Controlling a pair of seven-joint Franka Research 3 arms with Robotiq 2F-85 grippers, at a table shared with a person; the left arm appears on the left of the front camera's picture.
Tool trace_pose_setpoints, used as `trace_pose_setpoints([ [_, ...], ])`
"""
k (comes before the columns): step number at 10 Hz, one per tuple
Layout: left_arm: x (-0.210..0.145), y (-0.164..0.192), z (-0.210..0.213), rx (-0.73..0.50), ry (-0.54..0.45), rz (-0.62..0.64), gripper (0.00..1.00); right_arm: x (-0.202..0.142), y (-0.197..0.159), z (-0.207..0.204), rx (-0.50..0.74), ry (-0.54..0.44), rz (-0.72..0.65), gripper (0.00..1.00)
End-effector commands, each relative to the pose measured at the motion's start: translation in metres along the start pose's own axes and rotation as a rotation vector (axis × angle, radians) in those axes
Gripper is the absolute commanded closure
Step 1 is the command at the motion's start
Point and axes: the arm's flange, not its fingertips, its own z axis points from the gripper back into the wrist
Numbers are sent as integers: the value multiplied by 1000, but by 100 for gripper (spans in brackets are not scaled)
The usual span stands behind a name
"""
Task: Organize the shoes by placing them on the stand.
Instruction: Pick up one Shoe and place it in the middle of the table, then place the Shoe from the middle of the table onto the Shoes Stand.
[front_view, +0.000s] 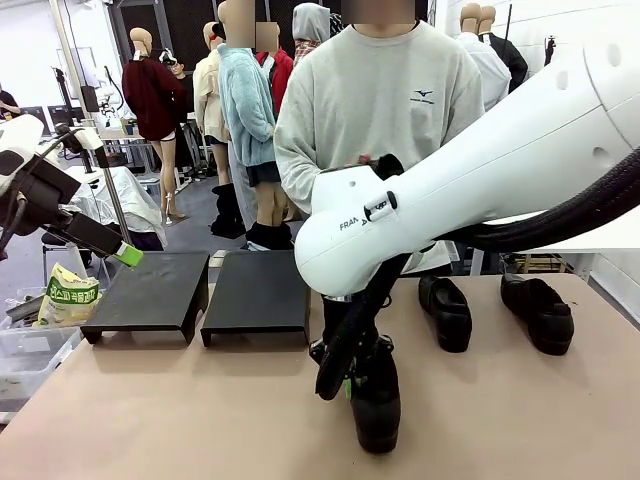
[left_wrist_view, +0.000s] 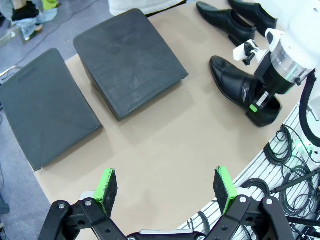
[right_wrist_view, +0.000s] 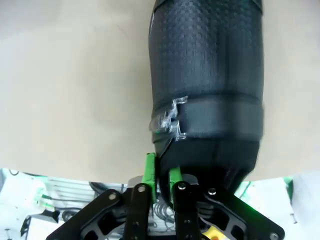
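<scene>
Shoe (right_wrist_view: 207, 75) on table (right_wrist_view: 60, 75), heel rim between right gripper's (right_wrist_view: 161, 169) pads (right_wrist_view: 149, 167)

Over to the tan table (front_view: 200, 420). Far side, toward the robot's left: two low black platforms side by side, left stand (front_view: 148, 290) and right stand (front_view: 258, 290), a narrow gap between. Far right: inner shoe (front_view: 446, 312) and outer shoe (front_view: 538, 314), apart, toes away from the robot. Front centre: a third shoe (front_view: 377, 400), alone.
</scene>
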Motion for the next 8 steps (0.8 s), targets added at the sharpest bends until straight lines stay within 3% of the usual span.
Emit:
trace_pose_setpoints([
  [1,-1,2,1,-10,-3,-2,0,5,1,3,3,42,36,53],
  [3,-1,2,1,-10,-3,-2,0,3,-1,6,19,41,45,14],
  [4,-1,2,1,-10,-3,-2,0,2,-5,11,38,28,37,0],
  [8,-1,2,1,-10,-3,-2,0,1,-8,16,50,10,83,0],
])
